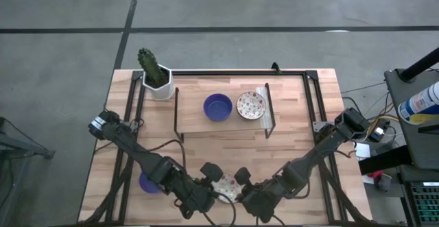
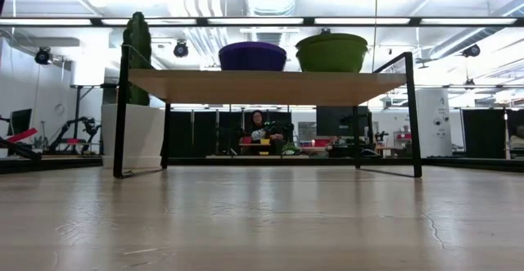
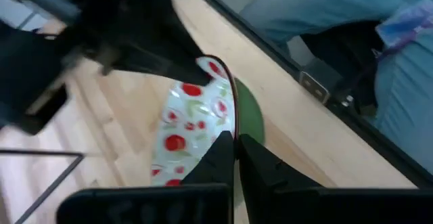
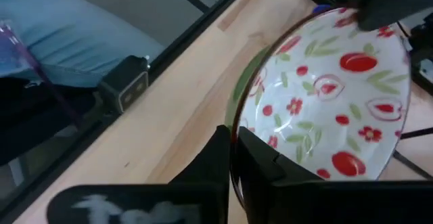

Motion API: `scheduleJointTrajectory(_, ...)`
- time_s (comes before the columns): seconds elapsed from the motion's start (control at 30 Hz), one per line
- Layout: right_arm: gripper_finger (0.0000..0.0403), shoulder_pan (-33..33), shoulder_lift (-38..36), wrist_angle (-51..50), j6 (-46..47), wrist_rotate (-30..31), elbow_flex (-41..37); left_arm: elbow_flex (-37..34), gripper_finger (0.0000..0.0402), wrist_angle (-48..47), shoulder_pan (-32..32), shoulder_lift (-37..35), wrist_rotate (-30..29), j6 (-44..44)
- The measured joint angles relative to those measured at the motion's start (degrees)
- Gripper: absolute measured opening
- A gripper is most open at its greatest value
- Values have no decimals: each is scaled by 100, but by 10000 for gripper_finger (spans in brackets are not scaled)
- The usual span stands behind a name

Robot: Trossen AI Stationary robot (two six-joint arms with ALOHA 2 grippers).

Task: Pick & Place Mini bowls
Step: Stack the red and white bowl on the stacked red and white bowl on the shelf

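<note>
Both grippers — left gripper (image 3: 235, 158); right gripper (image 4: 233, 158) — jaws pinching floral bowl (image 4: 325, 95) rim.

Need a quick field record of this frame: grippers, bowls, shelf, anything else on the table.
left gripper: shut on floral bowl rim, near table edge
right gripper: shut on the same floral bowl's rim, opposite side
floral bowl: tilted, pinched by both grippers
shelf: holds blue bowl and second floral bowl, side by side, apart
third bowl, blue: on table, partly under left arm
cactus pot: far left corner
</note>
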Motion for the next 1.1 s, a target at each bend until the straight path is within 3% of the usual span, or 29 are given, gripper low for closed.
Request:
scheduleJointTrajectory(0.3,9,-42,4,-56,64,406,82,380,54,-95,13,-11,-683,-360)
scheduleJointTrajectory(0.5,9,-93,4,-268,219,511,82,614,61,-204,-2,-42,-1213,-354)
scheduleJointTrajectory(0.73,9,-102,2,-1242,604,1939,237,708,62,-196,-38,-256,-2157,-660)
scheduleJointTrajectory(1.1,8,-100,-13,-1901,610,4009,539,668,62,-368,-120,-291,-2521,-964)
